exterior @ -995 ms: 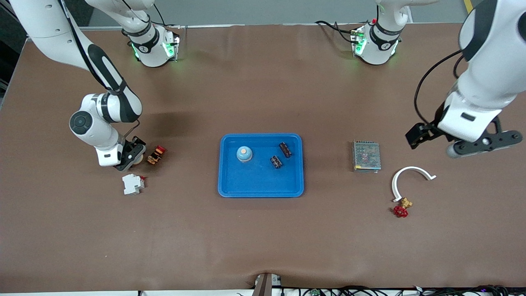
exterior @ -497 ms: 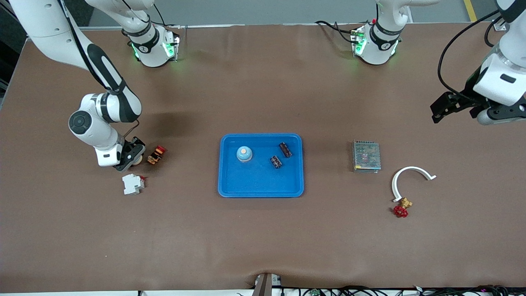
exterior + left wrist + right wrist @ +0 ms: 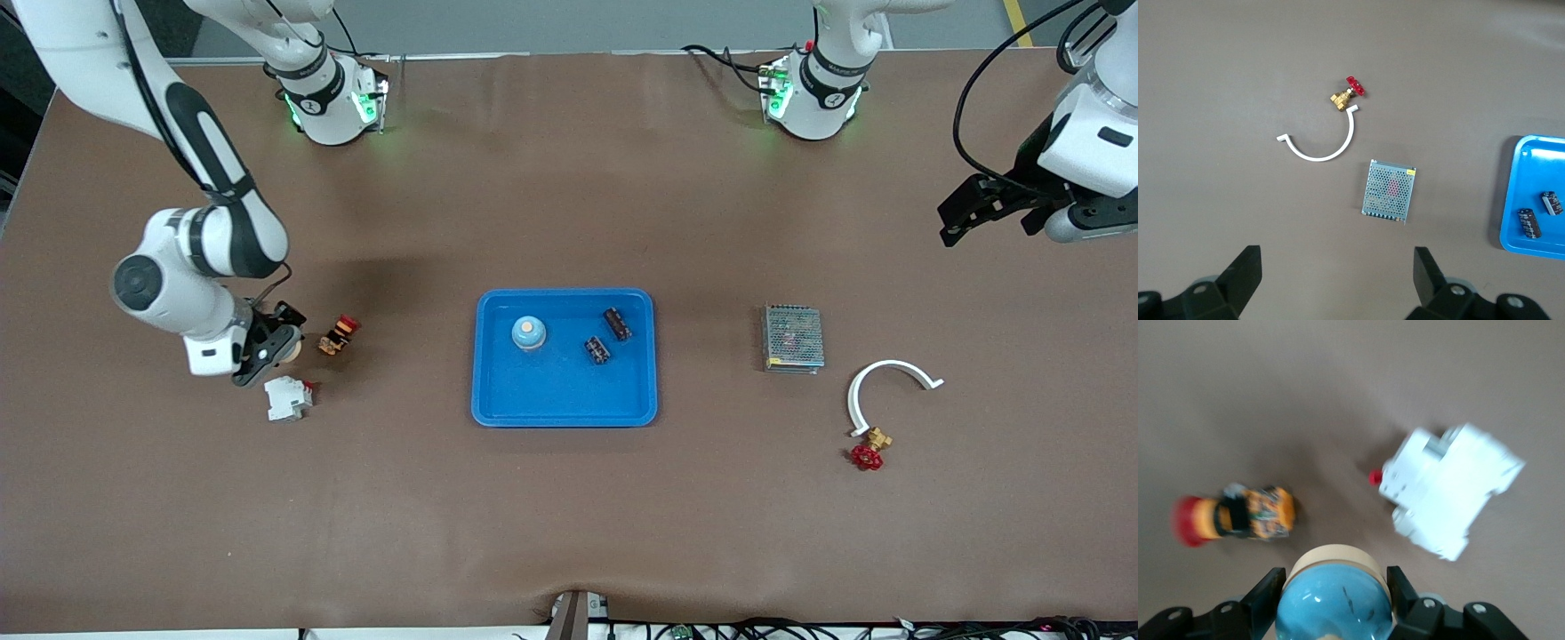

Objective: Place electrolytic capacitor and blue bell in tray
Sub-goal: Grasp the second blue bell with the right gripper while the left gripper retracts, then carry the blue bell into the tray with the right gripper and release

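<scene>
Toward the right arm's end of the table, the right gripper is clamped on a blue bell, low over the brown table between a white breaker module and a red-capped orange push-button. The right wrist view shows the black fingers pressing either side of the bell's glossy blue dome, just above its tan base ring. That dome looks hard, smooth and light, so it could slip or rotate under a pinch. The straighter band near the base looks like the safer place to hold it, and it should be set down gently because a bell can roll. The blue tray sits mid-table and already holds another blue bell and two dark electrolytic capacitors, apart from one another. The capacitors are small rigid cylinders, best pinched across the body. The left gripper waits with its fingers spread and nothing between them, high over bare table at the left arm's end. Under it lie the grey mesh box, a white curved bracket and a brass valve with a red handle.
</scene>
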Controlling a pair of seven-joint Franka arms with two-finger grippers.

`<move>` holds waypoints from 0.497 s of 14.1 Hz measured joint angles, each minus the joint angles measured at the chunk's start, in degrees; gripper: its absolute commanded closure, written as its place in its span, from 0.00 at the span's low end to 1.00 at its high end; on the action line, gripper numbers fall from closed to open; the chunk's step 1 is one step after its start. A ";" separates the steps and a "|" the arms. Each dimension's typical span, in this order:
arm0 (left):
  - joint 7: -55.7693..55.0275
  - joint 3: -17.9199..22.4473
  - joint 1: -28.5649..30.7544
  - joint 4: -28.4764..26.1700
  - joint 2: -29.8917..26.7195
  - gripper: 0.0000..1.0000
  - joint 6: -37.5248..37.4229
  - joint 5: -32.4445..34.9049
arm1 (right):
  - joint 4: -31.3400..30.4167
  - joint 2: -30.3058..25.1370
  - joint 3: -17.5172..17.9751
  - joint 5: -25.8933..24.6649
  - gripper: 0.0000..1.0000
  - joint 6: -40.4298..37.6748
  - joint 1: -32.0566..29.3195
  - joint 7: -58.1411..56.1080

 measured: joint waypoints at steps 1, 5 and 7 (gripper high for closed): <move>0.00 0.00 0.00 0.00 0.00 0.00 0.01 -0.02 | 5.26 -0.64 0.32 0.62 0.63 -7.04 0.58 1.87; 0.00 0.08 0.01 0.10 0.04 0.00 0.05 -1.50 | 21.43 -1.32 0.84 0.63 0.64 -20.88 8.79 19.45; 0.08 0.23 0.03 0.10 0.15 0.00 0.05 -1.56 | 26.14 -1.08 1.00 0.34 0.64 -22.53 14.91 31.19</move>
